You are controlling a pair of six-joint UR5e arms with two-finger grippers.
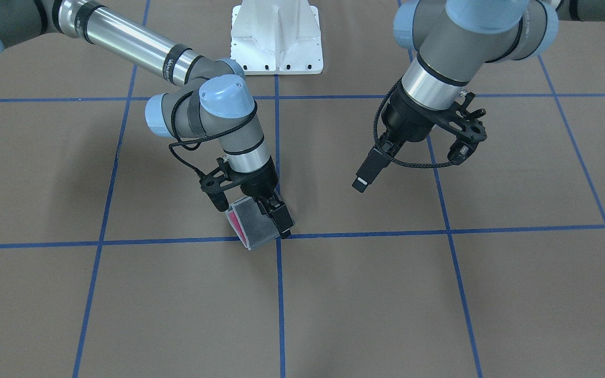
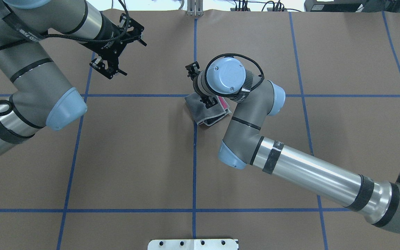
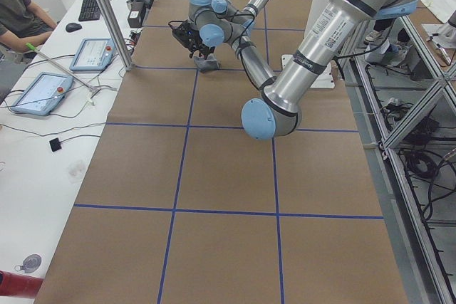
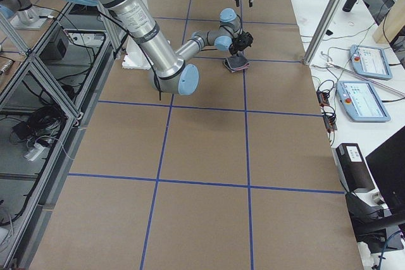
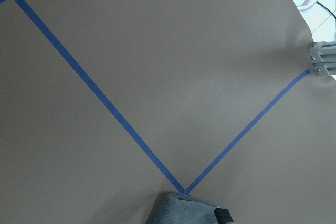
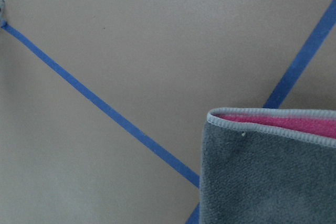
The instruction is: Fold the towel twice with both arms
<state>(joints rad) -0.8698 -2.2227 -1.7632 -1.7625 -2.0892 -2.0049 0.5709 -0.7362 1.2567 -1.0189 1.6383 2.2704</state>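
Note:
The towel (image 1: 254, 224) is folded over, dark grey outside with pink showing inside. It sits by the crossing of two blue tape lines near the table's middle, and also shows in the overhead view (image 2: 203, 114) and the right wrist view (image 6: 262, 177). My right gripper (image 1: 280, 223) points down and is open above the towel. My left gripper (image 1: 364, 178) hangs empty above the table, well away from the towel. Only one narrow bar of its fingers shows, but it is open. The left wrist view catches the towel's corner (image 5: 181, 209).
The table is brown paper with a grid of blue tape lines (image 1: 280, 294). The white pedestal base (image 1: 276, 37) stands on the robot's side. Tablets (image 4: 364, 99) and a seated person (image 3: 18, 12) are beyond the far table edge.

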